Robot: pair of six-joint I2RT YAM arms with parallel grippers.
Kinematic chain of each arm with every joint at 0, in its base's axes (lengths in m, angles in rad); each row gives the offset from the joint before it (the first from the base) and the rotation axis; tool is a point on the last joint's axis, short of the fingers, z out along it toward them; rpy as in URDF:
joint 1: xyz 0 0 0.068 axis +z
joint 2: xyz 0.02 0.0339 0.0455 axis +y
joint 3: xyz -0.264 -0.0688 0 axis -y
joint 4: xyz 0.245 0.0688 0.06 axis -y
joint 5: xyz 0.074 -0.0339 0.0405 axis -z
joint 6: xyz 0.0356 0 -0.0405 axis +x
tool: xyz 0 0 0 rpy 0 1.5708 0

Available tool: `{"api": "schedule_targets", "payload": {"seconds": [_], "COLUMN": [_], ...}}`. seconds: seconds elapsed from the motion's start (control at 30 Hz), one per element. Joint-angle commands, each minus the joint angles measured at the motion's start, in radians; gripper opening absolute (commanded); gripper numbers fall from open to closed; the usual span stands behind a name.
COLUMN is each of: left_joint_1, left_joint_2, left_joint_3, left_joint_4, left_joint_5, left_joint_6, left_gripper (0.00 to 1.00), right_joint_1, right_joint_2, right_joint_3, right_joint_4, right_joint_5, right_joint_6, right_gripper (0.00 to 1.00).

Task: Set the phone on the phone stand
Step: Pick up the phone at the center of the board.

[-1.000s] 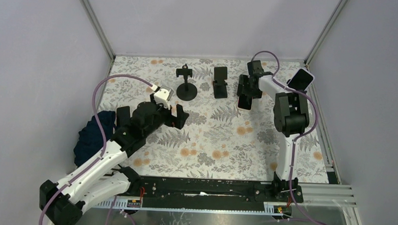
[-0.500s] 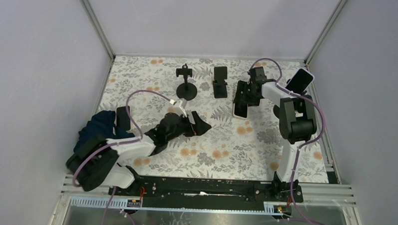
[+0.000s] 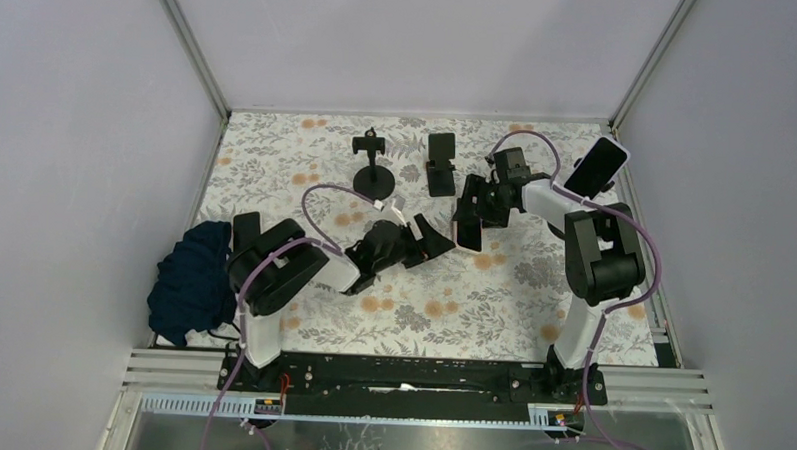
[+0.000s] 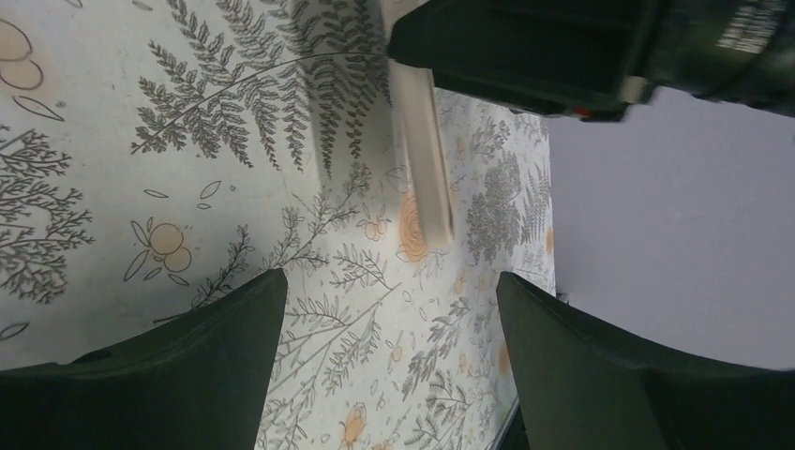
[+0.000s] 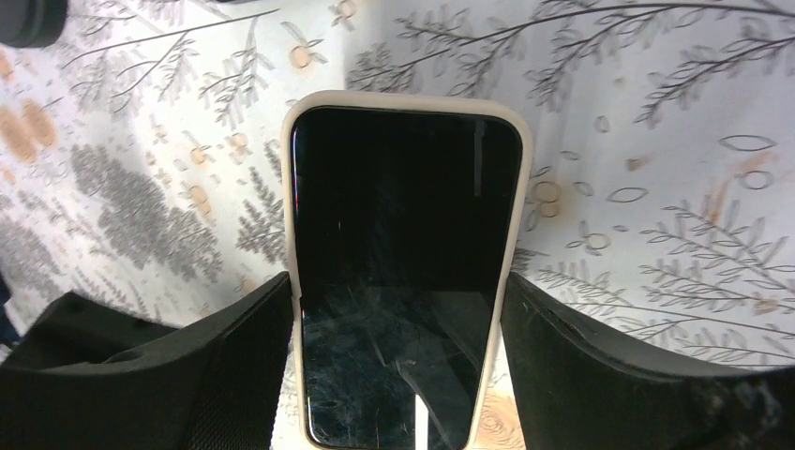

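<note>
One phone (image 5: 403, 234) clamped in right gripper (image 5: 394, 302); left gripper (image 4: 389, 281) agape, empty, nearby.

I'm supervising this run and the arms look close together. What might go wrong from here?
The open left end effector sits right beside the phone that the right end effector holds; a bump may knock it loose. The grip covers only one end of the phone's sides, so it might pivot or slip. The stand is close by; a swinging arm might topple it.
</note>
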Motion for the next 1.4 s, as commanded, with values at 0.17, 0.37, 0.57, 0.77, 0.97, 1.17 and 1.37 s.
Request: {"api": "schedule_targets", "payload": {"seconds": [0.17,0.37,0.57,0.77,0.97,1.17,1.37], "left_joint_1": [-0.016,-0.017,-0.016,-0.016,-0.02,-0.036,-0.049], "left_joint_2": [0.128,0.181,0.207,0.201,0.182,0.184,0.192], "left_joint_3": [0.104,0.157,0.162,0.133,0.093,0.105,0.12], "left_joint_4": [0.074,0.057,0.098,0.188,0.304,0.335,0.344], "left_joint_5": [-0.047,-0.036,-0.022,-0.014,-0.008,0.009,0.017], "left_joint_6": [-0.079,-0.109,-0.115,-0.055,-0.028,-0.014,-0.015], "left_gripper": [0.88,0.76,0.28,0.0,0.0,0.0,0.0], "right_joint_1": [0.037,0.062,0.077,0.08,0.082,0.082,0.084], "right_joint_2": [-0.125,-0.144,-0.156,-0.17,-0.156,-0.136,-0.108], "right_joint_3": [-0.029,-0.047,-0.058,-0.071,-0.065,-0.055,-0.054], "right_joint_4": [0.086,0.101,0.112,0.123,0.119,0.123,0.132], "right_joint_5": [-0.096,-0.089,-0.081,-0.075,-0.044,-0.035,-0.054], "right_joint_6": [0.045,0.042,0.034,0.033,0.032,0.017,-0.002], "right_gripper": [0.47,0.47,0.48,0.55,0.72,0.8,0.84]}}
